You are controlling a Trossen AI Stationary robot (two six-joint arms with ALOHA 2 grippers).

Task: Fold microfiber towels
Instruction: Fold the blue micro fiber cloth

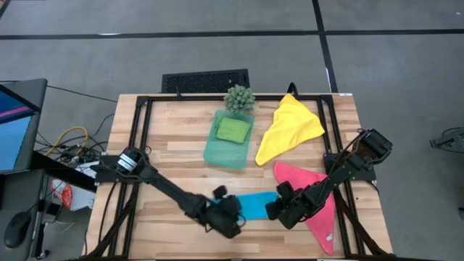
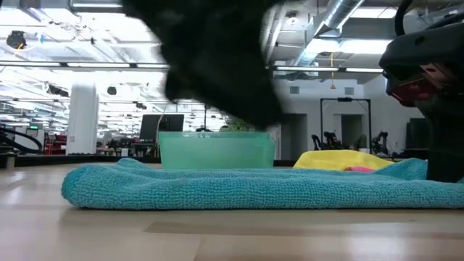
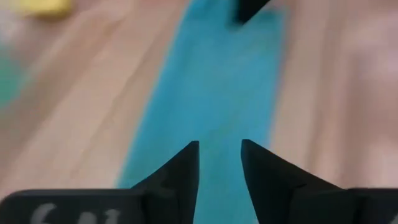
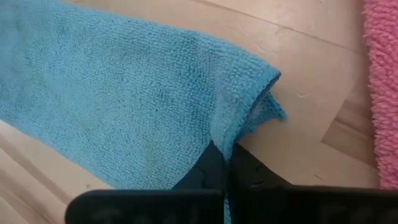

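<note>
The right gripper point(image 4: 227, 163) is pinching the blue towel point(image 1: 255, 204) at its end edge, the two fingers pressed together on the folded hem near one corner. The left gripper point(image 3: 220, 163) is hovering over the opposite end of the same towel with its fingers parted, a narrow gap showing between them and nothing in it.

The blue towel is lying as a narrow folded strip near the front edge of the table point(image 1: 174, 138), its long axis running left to right between the two grippers. Bare wood is showing in front of it and to its left.

The pink towel point(image 1: 319, 206) is lying just beside the right gripper, reaching toward the table's right front corner. The yellow towel point(image 1: 288, 129) is spreading farther back, and the green towel point(image 1: 233, 129) is sitting folded in the teal tray point(image 1: 221, 154).
</note>
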